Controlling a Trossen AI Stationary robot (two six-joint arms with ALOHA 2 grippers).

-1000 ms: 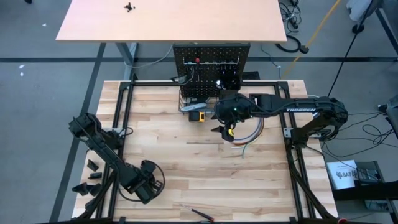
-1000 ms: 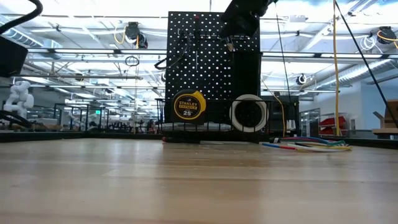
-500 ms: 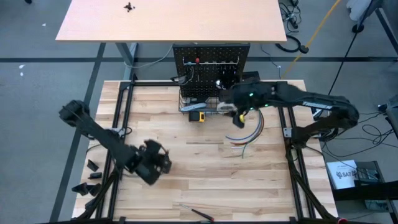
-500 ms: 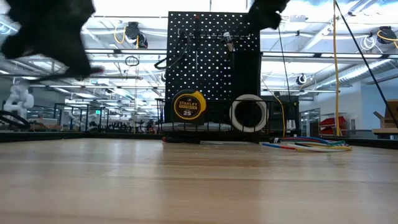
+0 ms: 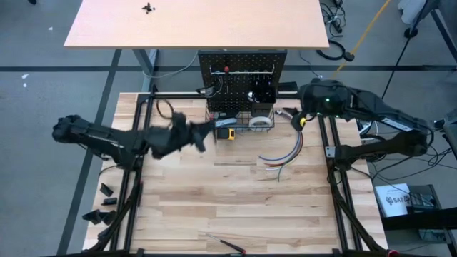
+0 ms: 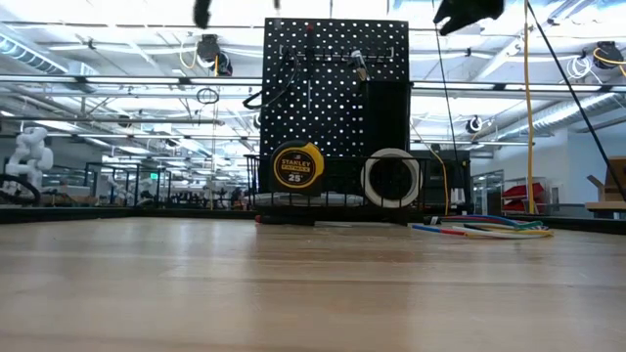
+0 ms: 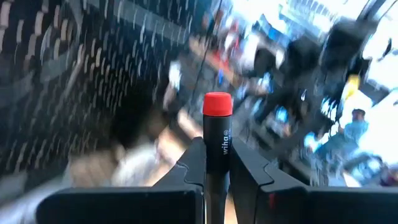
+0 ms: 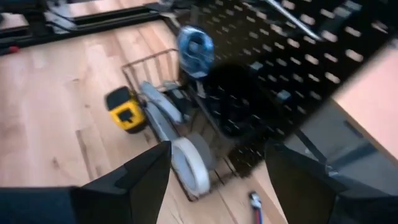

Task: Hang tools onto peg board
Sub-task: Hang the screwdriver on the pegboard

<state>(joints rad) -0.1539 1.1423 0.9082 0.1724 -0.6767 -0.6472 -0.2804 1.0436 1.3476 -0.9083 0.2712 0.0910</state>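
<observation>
Our left tool (image 7: 217, 180) clenches a screwdriver (image 7: 217, 134), handle forward for hanging on the peg board (image 5: 243, 75); our right tool (image 8: 217, 165) is released.

I see a pale wooden table (image 5: 214, 207) with a black frame. At its far edge stands the peg board (image 5: 242, 71), a yellow tape measure (image 5: 226, 133) just beside its base. A bundle of coloured wires (image 5: 282, 153) lies nearby, and a screwdriver (image 5: 230, 246) at the near edge.
</observation>
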